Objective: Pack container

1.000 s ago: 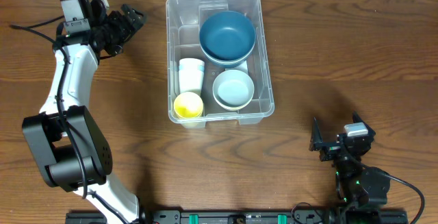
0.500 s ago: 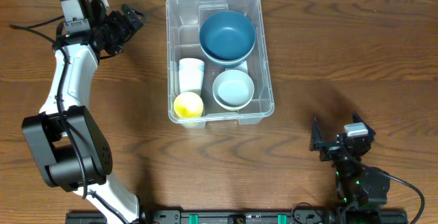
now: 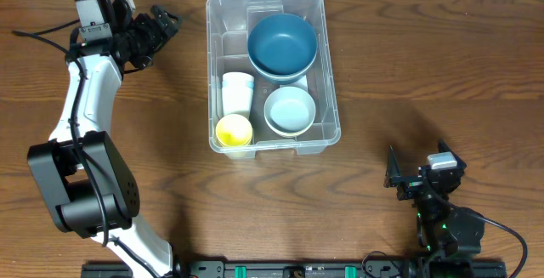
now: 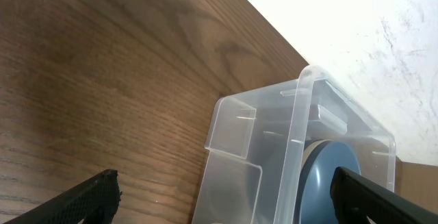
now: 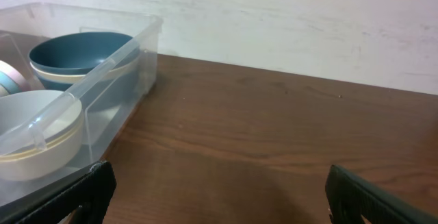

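Note:
The container, a clear plastic bin, stands at the back middle of the table. Inside it are a dark blue bowl, a pale blue bowl, a white cup and a yellow cup. My left gripper hovers open and empty to the bin's left, at the back. In the left wrist view the container and blue bowl lie ahead of the open left gripper. My right gripper is open and empty near the front right, well apart from the bin. The right wrist view shows the container at the left, ahead of the open right gripper.
The wooden table runs bare to the right of the bin and along the front. A white wall rises behind the table's far edge. A black cable lies at the back left beside the left arm.

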`<control>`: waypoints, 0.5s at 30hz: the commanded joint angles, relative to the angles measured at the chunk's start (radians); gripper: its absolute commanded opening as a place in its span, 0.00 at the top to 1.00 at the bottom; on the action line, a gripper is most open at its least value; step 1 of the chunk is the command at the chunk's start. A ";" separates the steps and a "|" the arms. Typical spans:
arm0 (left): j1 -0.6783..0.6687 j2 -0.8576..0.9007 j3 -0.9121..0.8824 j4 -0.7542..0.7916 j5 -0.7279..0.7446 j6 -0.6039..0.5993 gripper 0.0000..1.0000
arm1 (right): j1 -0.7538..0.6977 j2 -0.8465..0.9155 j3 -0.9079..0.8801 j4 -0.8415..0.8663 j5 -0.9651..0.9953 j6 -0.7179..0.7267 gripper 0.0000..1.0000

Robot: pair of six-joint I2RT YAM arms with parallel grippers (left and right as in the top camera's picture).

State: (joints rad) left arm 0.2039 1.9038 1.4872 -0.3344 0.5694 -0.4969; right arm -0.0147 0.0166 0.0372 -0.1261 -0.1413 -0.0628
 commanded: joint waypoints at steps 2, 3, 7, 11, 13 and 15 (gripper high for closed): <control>0.003 -0.019 0.003 0.000 -0.001 0.007 0.02 | -0.006 -0.011 -0.001 -0.005 0.003 -0.006 0.01; 0.003 -0.019 0.003 0.000 -0.001 0.007 0.02 | -0.006 -0.011 -0.001 -0.005 0.003 -0.006 0.01; 0.003 -0.019 0.002 -0.009 -0.008 0.008 0.02 | -0.006 -0.011 -0.001 -0.005 0.003 -0.006 0.01; 0.009 -0.019 0.002 -0.011 -0.008 0.006 0.02 | -0.006 -0.011 -0.001 -0.005 0.003 -0.006 0.01; 0.009 -0.052 0.002 -0.027 -0.005 0.008 0.02 | -0.006 -0.011 -0.001 -0.005 0.003 -0.006 0.01; 0.009 -0.117 0.002 -0.064 -0.005 0.027 0.02 | -0.006 -0.011 -0.001 -0.005 0.003 -0.006 0.01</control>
State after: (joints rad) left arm 0.2081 1.8854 1.4868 -0.3813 0.5690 -0.4953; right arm -0.0147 0.0166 0.0372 -0.1261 -0.1413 -0.0628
